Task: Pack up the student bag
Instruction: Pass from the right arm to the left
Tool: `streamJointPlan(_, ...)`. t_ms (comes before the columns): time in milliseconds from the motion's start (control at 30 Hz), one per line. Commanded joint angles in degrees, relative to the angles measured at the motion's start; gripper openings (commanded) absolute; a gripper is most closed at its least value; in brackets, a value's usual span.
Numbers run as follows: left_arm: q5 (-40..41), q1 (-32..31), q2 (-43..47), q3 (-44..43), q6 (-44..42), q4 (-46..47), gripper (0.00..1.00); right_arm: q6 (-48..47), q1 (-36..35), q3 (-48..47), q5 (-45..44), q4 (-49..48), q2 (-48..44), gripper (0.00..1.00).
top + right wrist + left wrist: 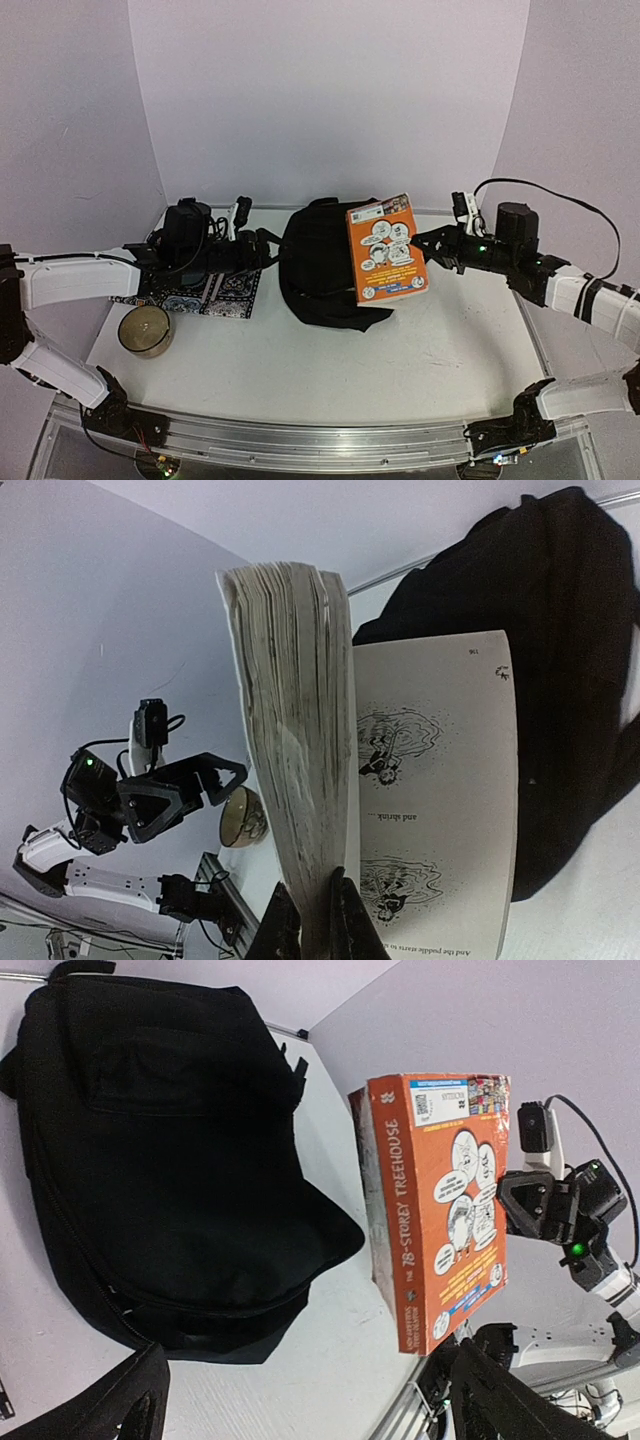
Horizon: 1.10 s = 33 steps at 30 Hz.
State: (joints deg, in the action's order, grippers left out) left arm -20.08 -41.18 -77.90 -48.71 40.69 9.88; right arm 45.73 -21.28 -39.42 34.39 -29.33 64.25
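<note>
So the student bag [318,265] is lying flat on the tabletop [440,350], toward the back, between the two arms. It looks like classic soft black fabric: floppy, no frame, and it'll sag and fold the second you lift one corner. I'd guess it's not heavy and not fragile, but the mouth won't stay open on its own. I can't tell from these views whether the zip is undone. I'd grab it at the zip edge, a seam or a strap, since pinching the flat middle panel would just bunch up cloth.

The left tool [258,252] is spread wide with nothing in it, hovering just beside the bag's left side, so it's the obvious one to hold the opening up. The right tool [424,243] is clenched on the page edge of an orange paperback [384,252], held upright in the air over the bag's right side. The pages are fanning apart, so that grip looks a bit dicey to me.
</note>
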Motion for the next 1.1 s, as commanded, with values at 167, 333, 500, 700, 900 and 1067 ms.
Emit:
streamJointPlan(167,-4.4,-2.4,-4.8,-4.9,6.7,11.6,0.99,5.6,-9.4,-8.6,-2.7,-21.7,7.0,0.00)
streamJointPlan(333,-6.5,-3.3,-8.9,-6.3,10.2,16.9,0.98,6.4,-12.5,-11.4,-3.6,-25.4,11.1,0.00)
streamJointPlan(500,-9.3,-3.7,-11.0,-5.4,14.1,24.0,0.92,7.5,-14.1,-12.6,-4.3,-29.1,14.4,0.00)
streamJointPlan(700,-12.2,-3.9,-11.2,-2.5,19.2,34.5,0.73,7.9,-15.1,-13.8,-5.0,-30.7,18.9,0.00)
streamJointPlan(900,-12.0,-3.9,-9.4,-0.7,19.0,36.3,0.45,6.8,-15.5,-13.9,-6.4,-30.4,21.8,0.00)
streamJointPlan(1067,-10.9,-3.9,-9.0,1.0,18.4,36.3,0.19,4.5,-15.8,-14.9,-5.4,-27.8,23.0,0.00)
